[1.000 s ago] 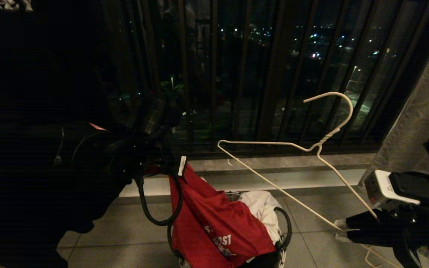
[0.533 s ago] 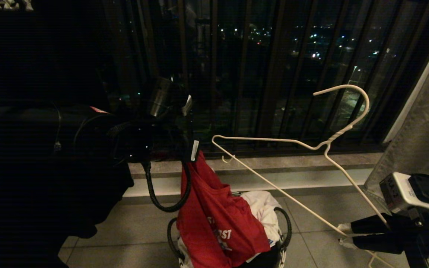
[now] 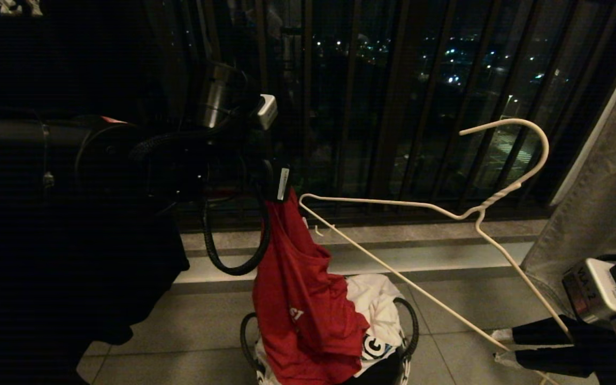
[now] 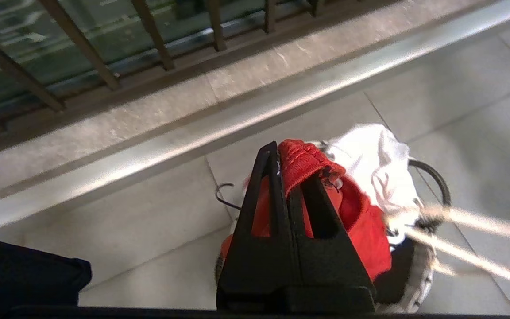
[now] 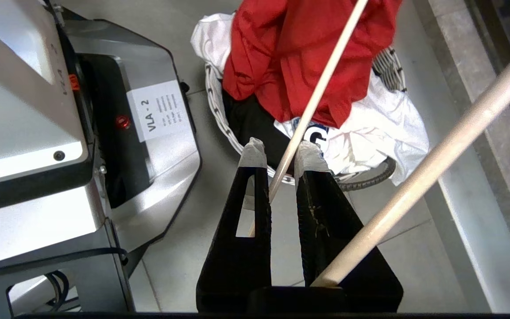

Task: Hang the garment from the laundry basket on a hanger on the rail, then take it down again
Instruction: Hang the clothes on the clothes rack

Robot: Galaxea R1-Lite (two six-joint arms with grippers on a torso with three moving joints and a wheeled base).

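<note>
Clamped tight on a bunched red hem, the left gripper (image 4: 291,166) holds the garment (image 3: 302,305) hanging above the laundry basket (image 3: 409,321); the right gripper (image 5: 280,155) pinches the hanger (image 3: 420,203) by its lower wire. Lift-out underway; next, a hanger arm likely needs threading into the neck; a base label reads "VLA-2".

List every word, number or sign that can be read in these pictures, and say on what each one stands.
"VLA - 2": white paper label on the grey robot base; the smaller lines under it are too small to read.
Red short-sleeved T-shirt: white lettering, folded, unreadable.
White cloth in the basket: black print, partly hidden, with a readable "G".
</note>
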